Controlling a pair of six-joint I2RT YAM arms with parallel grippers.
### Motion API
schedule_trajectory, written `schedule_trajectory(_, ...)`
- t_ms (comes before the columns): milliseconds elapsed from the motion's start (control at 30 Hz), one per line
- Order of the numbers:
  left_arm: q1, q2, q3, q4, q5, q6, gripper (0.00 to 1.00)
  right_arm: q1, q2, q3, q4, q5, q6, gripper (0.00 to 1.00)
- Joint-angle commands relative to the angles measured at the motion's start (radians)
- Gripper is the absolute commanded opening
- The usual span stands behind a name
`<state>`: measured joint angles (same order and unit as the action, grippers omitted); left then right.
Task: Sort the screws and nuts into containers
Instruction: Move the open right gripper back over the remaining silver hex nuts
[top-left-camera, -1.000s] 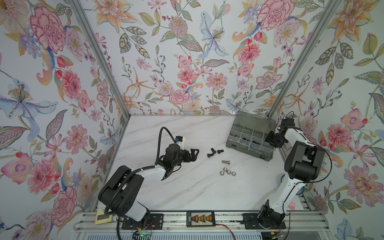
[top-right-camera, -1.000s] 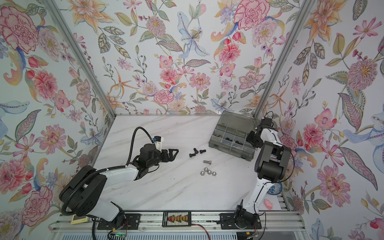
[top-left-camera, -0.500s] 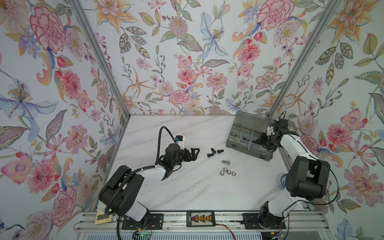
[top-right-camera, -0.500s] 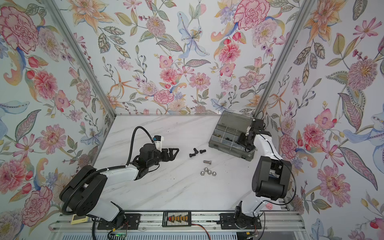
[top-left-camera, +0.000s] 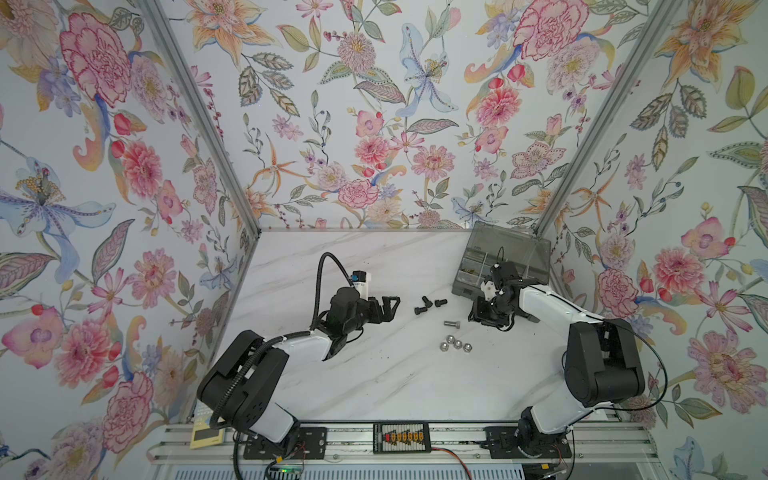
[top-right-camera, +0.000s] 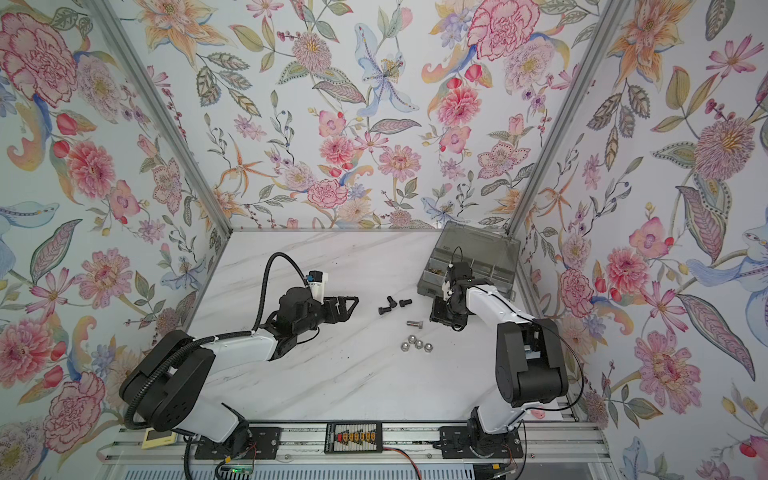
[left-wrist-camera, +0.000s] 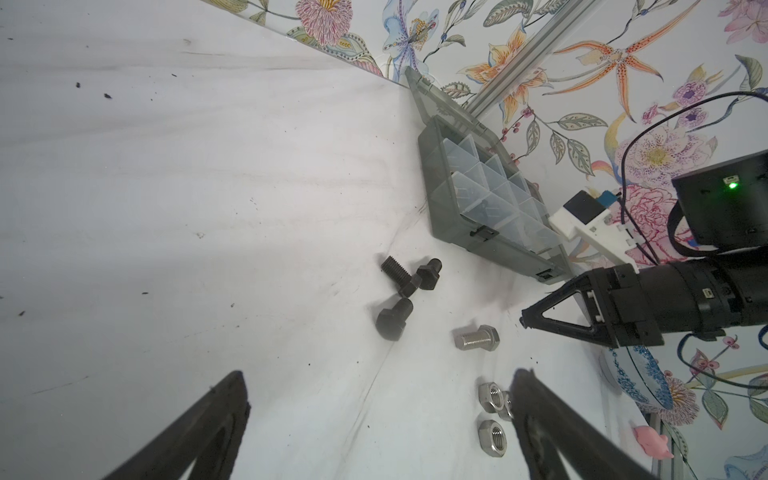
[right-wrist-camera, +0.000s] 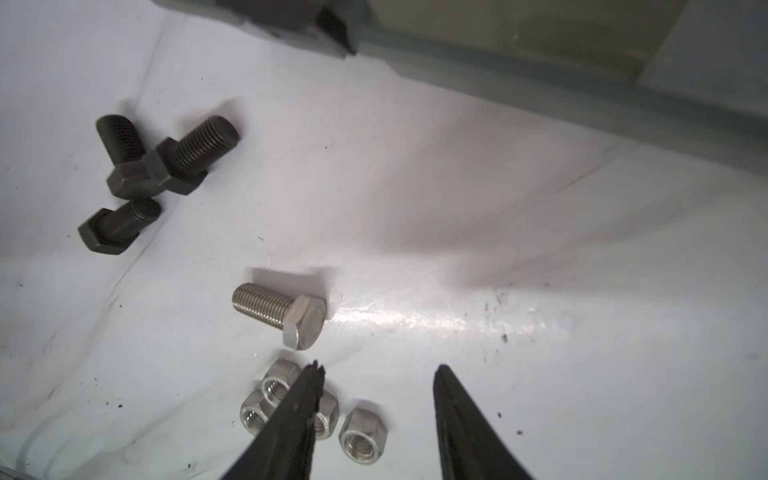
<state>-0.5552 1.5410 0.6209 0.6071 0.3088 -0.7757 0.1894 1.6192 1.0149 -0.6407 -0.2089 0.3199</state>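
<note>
On the marble table, well apart from either arm's base, most of the sorting is waiting to be done: three black screws are lying in a loose cluster right of centre, a silver bolt is sitting just nearer than them, and four silver nuts are bunching nearer again; all are lying loose on the surface. Farther right, against the far corner, the organiser box is standing with its lid tipped up, and some small brassy pieces seem to be resting in one left-hand compartment, though they are too small to name. By my judgement the task is sitting at an early stage, with every visible screw and nut yet to go in. Just near of the box, the right gripper is hovering low over the table with its fingers partly apart and nothing between them; in its wrist view one fingertip is overlapping the nut cluster, but contact cannot be told. Left of the screws, the left gripper is hanging with its fingers spread wide, gripping nothing.
</note>
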Motion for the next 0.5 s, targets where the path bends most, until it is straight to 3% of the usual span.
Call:
schedule_trajectory(0,0.009,0.014,-0.018,0.007,0.010,-0.009,0.99,0.041,-0.038,-0.033,-0.042,0.061,0.042,0.47)
schedule_trajectory(467,0.009,0.007,-0.012,-0.020,0.006,-0.008,0.99,0.158,-0.064,-0.110,-0.094,0.144,0.083,0.48)
